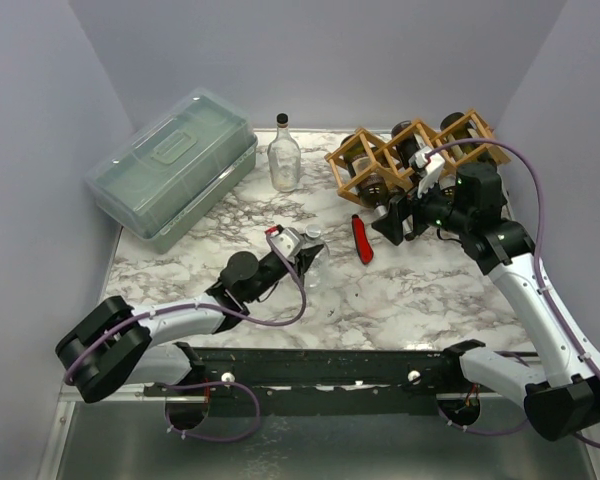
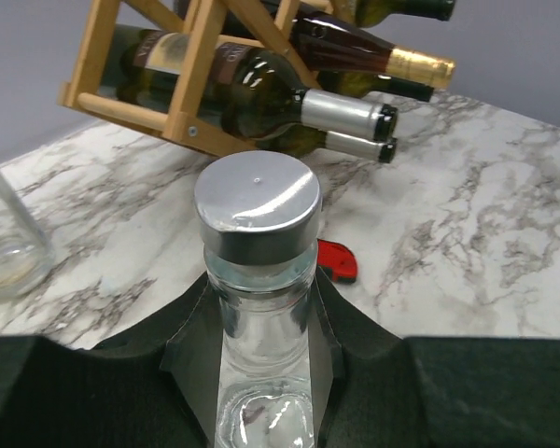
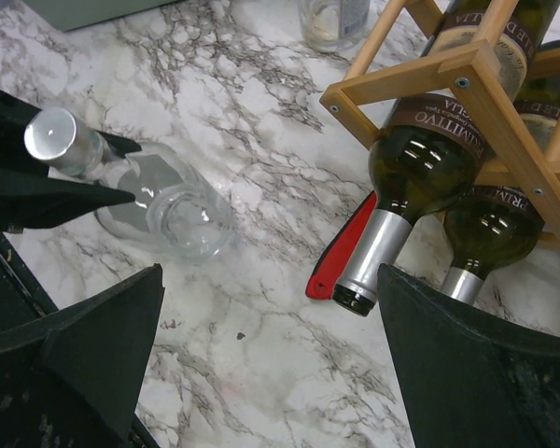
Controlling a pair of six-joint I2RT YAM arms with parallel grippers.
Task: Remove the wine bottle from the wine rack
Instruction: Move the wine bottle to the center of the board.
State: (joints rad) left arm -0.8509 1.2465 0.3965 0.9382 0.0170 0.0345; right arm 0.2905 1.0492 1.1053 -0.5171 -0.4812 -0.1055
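Note:
The wooden wine rack (image 1: 382, 158) stands at the back right with several dark wine bottles (image 1: 368, 178) lying in its cells, necks toward me. My right gripper (image 1: 398, 215) hangs open just in front of them. In the right wrist view the nearest wine bottle's silver-foiled neck (image 3: 369, 254) sits just inside the right finger (image 3: 467, 364), untouched. My left gripper (image 2: 261, 294) is shut on the neck of a small clear glass bottle (image 2: 258, 210) with a silver cap, at mid-table (image 1: 305, 250).
A red flat tool (image 1: 362, 240) lies on the marble between the grippers, partly under the bottle necks. A clear empty bottle (image 1: 284, 155) stands at the back centre. A translucent green lidded box (image 1: 175, 165) fills the back left. Walls close three sides.

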